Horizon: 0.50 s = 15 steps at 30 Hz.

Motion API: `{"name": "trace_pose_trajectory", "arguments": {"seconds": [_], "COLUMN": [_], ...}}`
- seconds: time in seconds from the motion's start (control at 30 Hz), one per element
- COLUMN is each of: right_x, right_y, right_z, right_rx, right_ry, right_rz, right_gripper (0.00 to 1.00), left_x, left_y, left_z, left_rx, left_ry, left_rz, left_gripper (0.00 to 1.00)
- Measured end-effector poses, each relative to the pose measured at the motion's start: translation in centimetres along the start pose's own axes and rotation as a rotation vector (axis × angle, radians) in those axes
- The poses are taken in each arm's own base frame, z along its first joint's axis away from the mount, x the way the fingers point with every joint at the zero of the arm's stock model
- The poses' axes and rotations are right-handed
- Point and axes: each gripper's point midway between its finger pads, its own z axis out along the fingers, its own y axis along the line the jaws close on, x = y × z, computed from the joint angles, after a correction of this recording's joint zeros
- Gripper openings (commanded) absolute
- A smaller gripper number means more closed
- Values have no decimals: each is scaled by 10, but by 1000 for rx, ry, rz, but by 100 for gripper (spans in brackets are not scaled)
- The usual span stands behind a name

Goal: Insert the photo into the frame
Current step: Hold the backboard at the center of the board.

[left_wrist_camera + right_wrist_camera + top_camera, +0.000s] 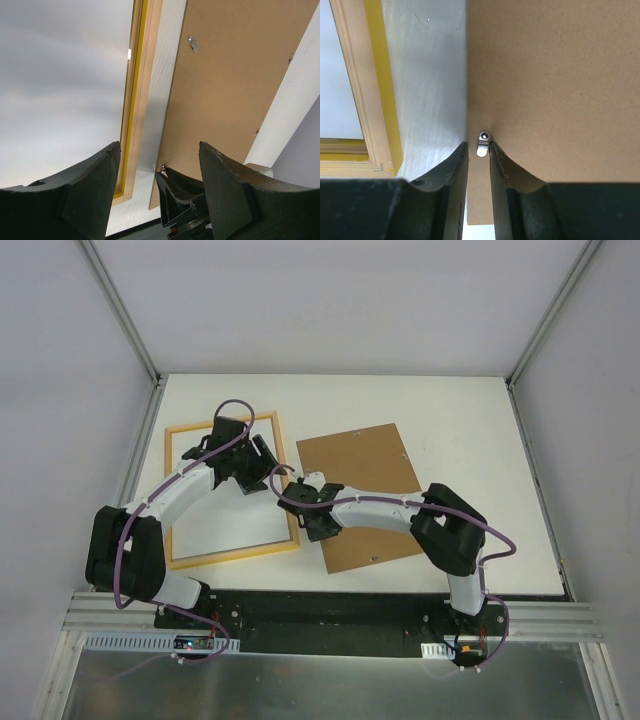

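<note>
**Position of the work.** The frame lies back-up with its wood side showing. One long rail passes beneath the left gripper, and its corner sits off to the left of the right gripper. The pale sheet filling the opening reads as the photo, white reverse up. I judge that it rests in the recess, though these views do not let you verify a seated edge.

**Left gripper.** The fingers are spread wide and hold nothing. It hovers over the rail.

**Right gripper.** The fingers are drawn nearly together, with a thin slit between them. A small metal tab on the edge of the brown backing panel shows just ahead of the fingertips, in line with the slit. Whether they nip it or only straddle it cannot be told.

**Step in hand, as judged.** Taking up the panel to close the photo in.

**Recommendations.**
- Grip the panel's edge rather than the tab alone, which looks too slight to carry the board.
- Raise that edge only a little.
- Carry the panel leftward over the bare strip of table beside your fingers.
- Keep the panel square to the rail.
- Bring the left gripper down on the sheet to steady it.

**Risk.** A dragged panel corner may catch the photo and push it out of the recess.
</note>
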Motion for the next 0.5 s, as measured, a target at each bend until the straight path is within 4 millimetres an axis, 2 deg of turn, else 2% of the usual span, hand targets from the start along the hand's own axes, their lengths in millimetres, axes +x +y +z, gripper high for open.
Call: {"name": "trace_pose_trajectory", "arguments": {"seconds": [0.5], "right_x": [1], "right_y": [-3], "right_z": [2], "right_rx": [-14], "right_ry": [-22], "right_rz": [27], "right_gripper": [15], "left_x": [1], "left_y": [0], "left_z": [0], "left_rx": [1], "left_ry": [3], "left_rz": [0], "left_gripper": [63]}}
